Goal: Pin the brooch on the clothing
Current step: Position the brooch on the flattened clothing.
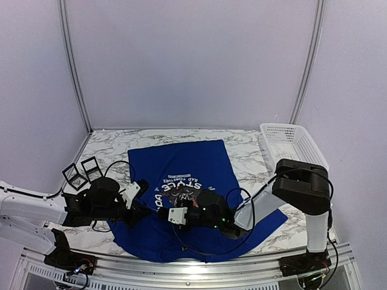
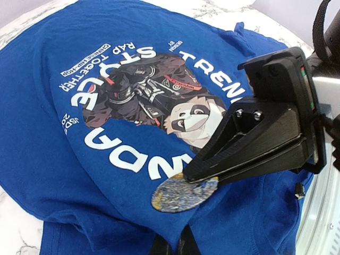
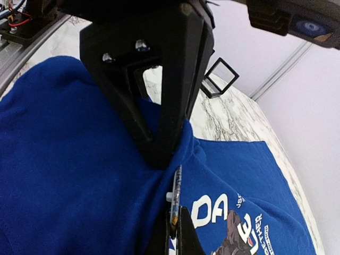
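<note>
The brooch (image 2: 183, 192) is a small stiff disc, and I judge it light. Its smooth faces may slip, so it is best taken near one edge, flat between the fingers. The clothing (image 1: 199, 158) is soft and thin; I think it will fold and slide unless someone holds it tight beside the pinning place.

From the left, the left pincer (image 3: 158, 156) is pressed together and seems to pinch a raised fold of the shirt, near the middle of the near edge of the bench (image 1: 248, 142). Just to its right, the brooch touches the cloth beside the white letters. The right pincer (image 2: 194, 172) is closed on it by one edge.

The disc shows a swirled blue and yellow picture. The shirt is royal blue with a panda print and lies spread over the middle of the bench.
</note>
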